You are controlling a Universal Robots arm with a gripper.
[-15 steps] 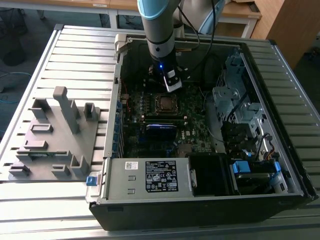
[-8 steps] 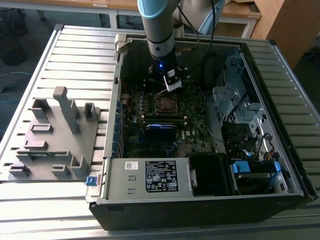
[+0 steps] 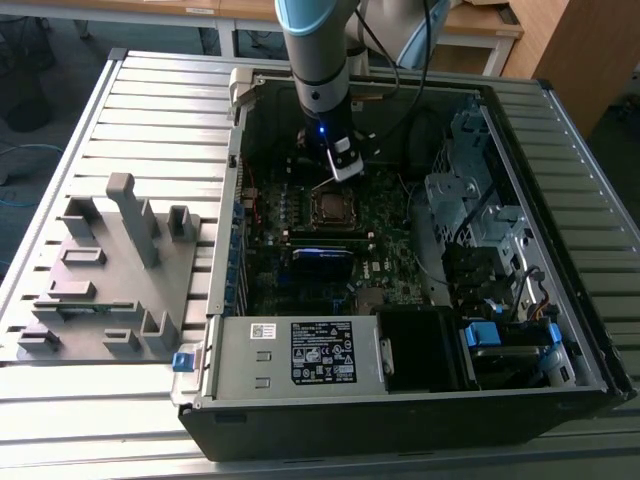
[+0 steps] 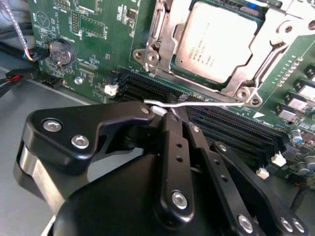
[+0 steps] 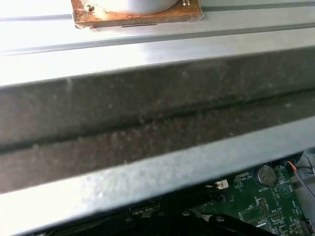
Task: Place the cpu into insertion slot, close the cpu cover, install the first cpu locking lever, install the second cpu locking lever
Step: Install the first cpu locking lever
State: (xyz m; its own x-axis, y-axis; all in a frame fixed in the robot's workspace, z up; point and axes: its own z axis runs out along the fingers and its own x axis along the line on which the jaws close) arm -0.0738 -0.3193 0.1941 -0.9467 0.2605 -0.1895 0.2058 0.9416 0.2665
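A: Where do we find the cpu?

B: We see it lying in the slot on the green board, inside the open case on the slatted tabletop. The cover lies flat around it, and its grey top shows through the window.

A: And the gripper?

B: In the exterior view we find it reaching down into the case, just above the slot. In the second wrist view our jaws are together, with their tips right at the thin wire lever.

A: Do they pinch it?

B: We cannot tell. The lever runs between the cover and the black memory slots.

A: Anything else nearby?

B: A round battery sits on the board, well apart from the slot. A grey fixture stands on the tabletop at the exterior view's left.
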